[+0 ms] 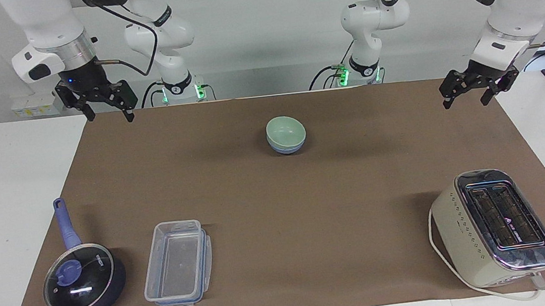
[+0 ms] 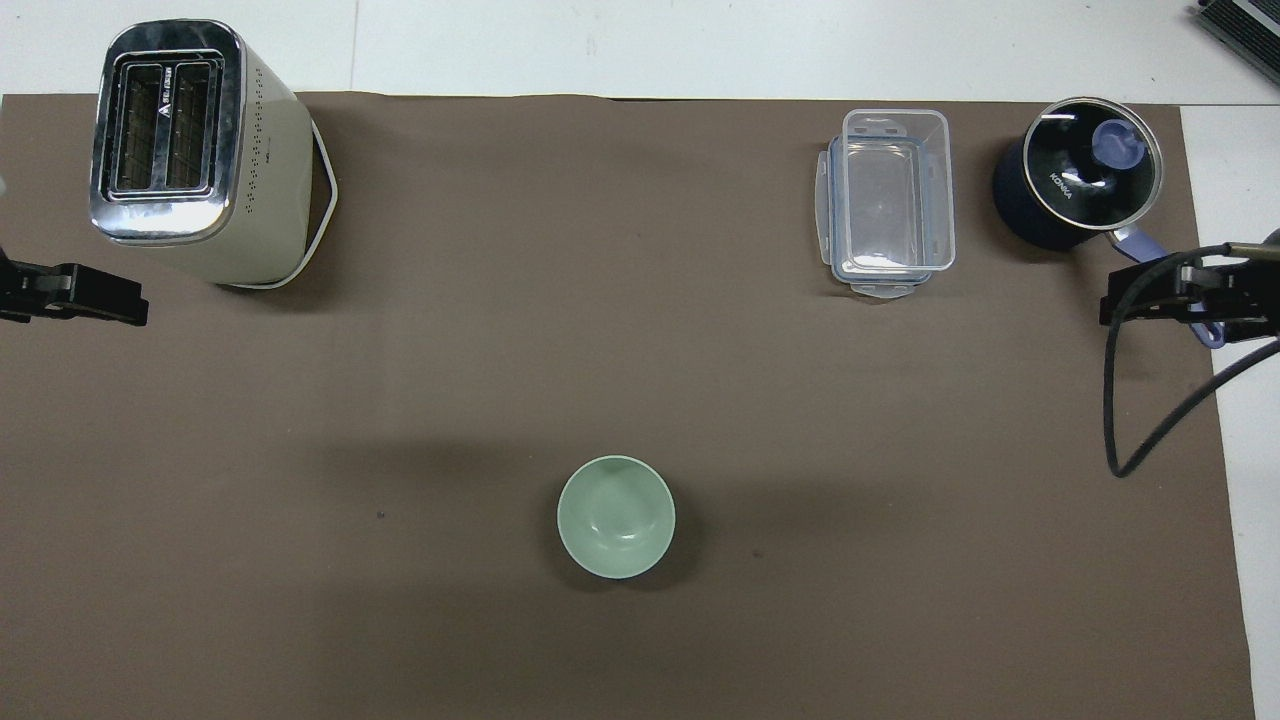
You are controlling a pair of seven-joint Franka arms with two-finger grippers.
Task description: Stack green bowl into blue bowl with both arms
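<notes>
The green bowl (image 1: 285, 129) sits nested inside the blue bowl (image 1: 284, 148), whose rim and side show just below it. The stack stands on the brown mat (image 1: 278, 208), midway between the arms and fairly near the robots. In the overhead view only the green bowl (image 2: 616, 516) shows; the blue bowl is hidden under it. My right gripper (image 1: 109, 115) is open and empty, raised over the mat's edge at the right arm's end. My left gripper (image 1: 466, 100) is open and empty, raised over the mat's edge at the left arm's end. Both are well apart from the bowls.
A cream toaster (image 1: 493, 226) with a white cord stands farther from the robots at the left arm's end. A dark blue lidded saucepan (image 1: 83, 279) and a clear plastic container (image 1: 178, 267) stand farther from the robots at the right arm's end.
</notes>
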